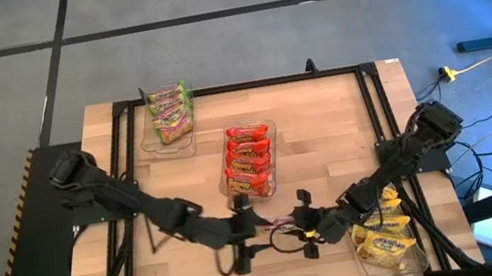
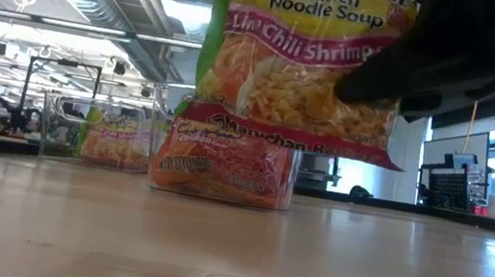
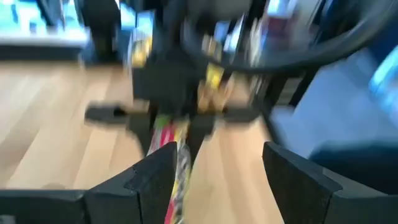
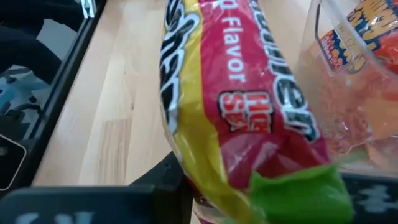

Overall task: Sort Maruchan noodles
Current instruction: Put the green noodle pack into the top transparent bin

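A lime-chili-shrimp Maruchan packet (image 2: 302,64), green-edged with a red band, is held in the air near the table's front middle. It shows edge-on in the high view (image 1: 279,221). My right gripper (image 1: 304,224) is shut on it. My left gripper (image 3: 217,177) is open and faces the right one (image 1: 247,227). The packet's free end (image 3: 177,165) lies between its fingers, close to one finger. Other packets lie in three clear trays: green (image 1: 169,114), red (image 1: 248,161) and yellow (image 1: 386,240). My right gripper pinches the packet between its two fingers at one side edge (image 2: 372,83), close to the green-edged end (image 4: 298,193). The fingers come slanting down from the table's right side. The packet stands on edge, its printed face toward the near edge, lifted clear of the table. Whether my left gripper touches the packet, I cannot tell.
The green tray stands at the far left, the red tray (image 2: 224,164) in the middle just beyond the grippers, and the yellow tray at the near right under the right arm. A black frame (image 1: 381,124) runs around the wooden top. Bare wood lies to the near left.
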`<state>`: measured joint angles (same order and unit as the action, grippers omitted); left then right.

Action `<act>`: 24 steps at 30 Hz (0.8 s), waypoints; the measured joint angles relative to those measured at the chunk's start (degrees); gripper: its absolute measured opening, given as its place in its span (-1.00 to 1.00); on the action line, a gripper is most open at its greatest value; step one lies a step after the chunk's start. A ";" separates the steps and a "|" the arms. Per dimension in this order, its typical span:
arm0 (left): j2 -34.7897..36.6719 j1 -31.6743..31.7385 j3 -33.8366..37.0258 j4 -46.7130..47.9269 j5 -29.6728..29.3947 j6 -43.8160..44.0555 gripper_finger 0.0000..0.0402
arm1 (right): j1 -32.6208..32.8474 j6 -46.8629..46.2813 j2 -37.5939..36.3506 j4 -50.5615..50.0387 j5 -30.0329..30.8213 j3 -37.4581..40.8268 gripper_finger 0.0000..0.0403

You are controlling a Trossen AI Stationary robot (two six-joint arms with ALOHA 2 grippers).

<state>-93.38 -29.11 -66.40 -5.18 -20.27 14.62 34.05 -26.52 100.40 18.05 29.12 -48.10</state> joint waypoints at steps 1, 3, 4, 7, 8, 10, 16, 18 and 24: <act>-1.50 0.27 -3.11 5.42 0.18 0.00 0.16 | 0.02 -0.11 0.00 -0.17 -0.04 0.00 -0.48; -4.87 1.04 -9.28 13.87 0.28 -0.03 0.15 | 0.04 -0.19 0.00 -0.42 0.02 0.00 -0.48; -6.56 1.35 -12.28 17.59 0.27 -0.03 0.15 | 0.04 -0.20 0.00 -0.51 0.05 0.00 -0.48; -11.02 2.35 -20.27 27.73 0.39 0.20 0.15 | 0.04 -0.22 0.00 -0.22 0.59 0.00 -0.48; -12.34 2.70 -22.51 30.88 0.42 0.24 0.15 | 0.04 -0.26 0.00 -0.21 0.75 0.00 -0.48; -14.88 3.26 -26.06 35.63 0.53 0.27 0.15 | 0.04 -0.75 0.00 -0.23 0.85 0.00 -0.48; -18.76 4.63 -30.23 38.93 2.90 1.38 0.15 | 0.04 -1.73 0.00 -0.27 1.12 0.00 -0.48; -19.22 5.04 -30.16 39.97 2.86 1.52 0.15 | 0.04 -1.73 0.00 -0.27 1.19 0.00 -0.48; -19.46 6.17 -28.93 40.79 1.65 1.36 0.15 | 0.04 -1.74 0.00 -0.27 1.34 0.00 -0.48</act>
<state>-112.84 -22.94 -95.32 35.62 -18.62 15.98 34.09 -28.26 100.40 17.78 30.46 -48.10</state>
